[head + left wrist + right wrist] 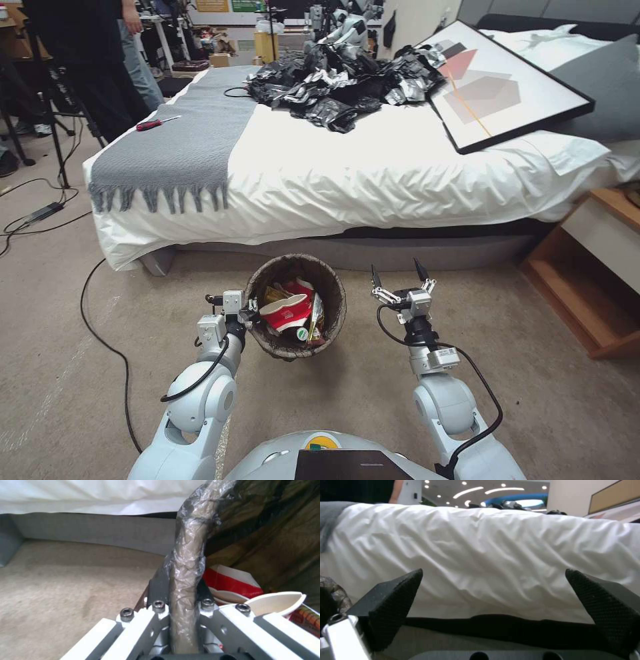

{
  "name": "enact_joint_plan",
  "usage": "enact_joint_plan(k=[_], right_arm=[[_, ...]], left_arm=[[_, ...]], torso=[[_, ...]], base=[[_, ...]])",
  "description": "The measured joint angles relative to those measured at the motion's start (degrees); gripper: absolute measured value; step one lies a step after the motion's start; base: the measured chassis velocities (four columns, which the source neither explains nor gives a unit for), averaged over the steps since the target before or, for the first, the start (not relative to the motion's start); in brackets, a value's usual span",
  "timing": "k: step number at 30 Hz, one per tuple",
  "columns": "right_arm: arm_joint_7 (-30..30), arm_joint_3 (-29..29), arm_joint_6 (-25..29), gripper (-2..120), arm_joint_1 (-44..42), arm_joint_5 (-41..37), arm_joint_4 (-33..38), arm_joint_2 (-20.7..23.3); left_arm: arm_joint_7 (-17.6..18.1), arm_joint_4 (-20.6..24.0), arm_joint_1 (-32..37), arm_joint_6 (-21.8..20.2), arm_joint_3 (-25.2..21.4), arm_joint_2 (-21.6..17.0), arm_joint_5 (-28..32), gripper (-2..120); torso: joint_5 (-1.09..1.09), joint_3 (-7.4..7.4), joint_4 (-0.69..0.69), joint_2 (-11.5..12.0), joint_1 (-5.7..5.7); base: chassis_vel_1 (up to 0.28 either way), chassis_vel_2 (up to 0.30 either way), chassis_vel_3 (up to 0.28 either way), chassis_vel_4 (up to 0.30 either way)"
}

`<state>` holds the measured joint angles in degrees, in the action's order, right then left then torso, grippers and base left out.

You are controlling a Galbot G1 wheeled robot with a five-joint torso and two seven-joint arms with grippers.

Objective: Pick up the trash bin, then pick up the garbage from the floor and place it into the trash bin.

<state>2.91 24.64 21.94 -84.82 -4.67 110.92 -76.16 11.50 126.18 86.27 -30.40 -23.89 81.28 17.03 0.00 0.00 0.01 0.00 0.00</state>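
Between left gripper (181, 590) jaws: trash bin (265, 280) rim, clenched; right gripper (400, 272) jaws spread, empty.

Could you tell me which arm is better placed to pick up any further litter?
The right: the right gripper is open and empty, while the left gripper is clamped on the bin rim.

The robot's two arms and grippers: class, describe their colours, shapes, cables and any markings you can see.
Both arms have rounded, glossy white shells with silver-grey joint housings. A black cable loops along each arm. The left gripper has a white and silver metal frame with black hex bolts. The right gripper has black, pointed fingers with dotted textured pads, on a silver linkage. No markings are legible.
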Motion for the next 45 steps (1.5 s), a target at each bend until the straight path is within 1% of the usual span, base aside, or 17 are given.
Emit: enact_joint_plan(k=[11,23,28,29,45], right_arm=[[-0.30,0.04,0.24,100,0.72,-0.37,-1.26,-0.01],[-0.93,-0.13,0.09,100,1.48,-0.62,-2.15,-0.05],[-0.90,-0.16,0.06,100,1.78,-0.82,-2.44,-0.07],[-0.89,-0.15,0.07,100,1.97,-0.88,-2.65,-0.13],[-1.01,0.29,0.27,100,2.48,-0.88,-3.54,0.46]], left_arm=[[-0.02,0.66,0.36,-0.05,-0.49,-0.09,0.13,2],[-0.03,1.36,0.71,-0.04,-1.83,-0.02,0.64,2],[-0.09,1.49,0.58,-0.05,-2.42,-0.22,1.12,2],[-0.10,1.51,0.52,-0.06,-2.64,-0.34,1.26,2],[-0.05,2.03,0.22,-0.20,-3.32,-0.10,1.88,2]], torso=[[0.00,0.00,-0.01,0.00,0.00],[-0.01,0.00,0.00,0.00,0.00],[0.00,0.00,-0.02,0.00,0.00],[0.00,0.00,-0.01,0.00,0.00],[-0.01,0.00,-0.01,0.00,0.00]], base=[[0.083,0.091,0.089,0.087],[0.128,0.121,0.127,0.124],[0.119,0.125,0.129,0.107],[0.095,0.128,0.131,0.121],[0.128,0.115,0.127,0.134]])
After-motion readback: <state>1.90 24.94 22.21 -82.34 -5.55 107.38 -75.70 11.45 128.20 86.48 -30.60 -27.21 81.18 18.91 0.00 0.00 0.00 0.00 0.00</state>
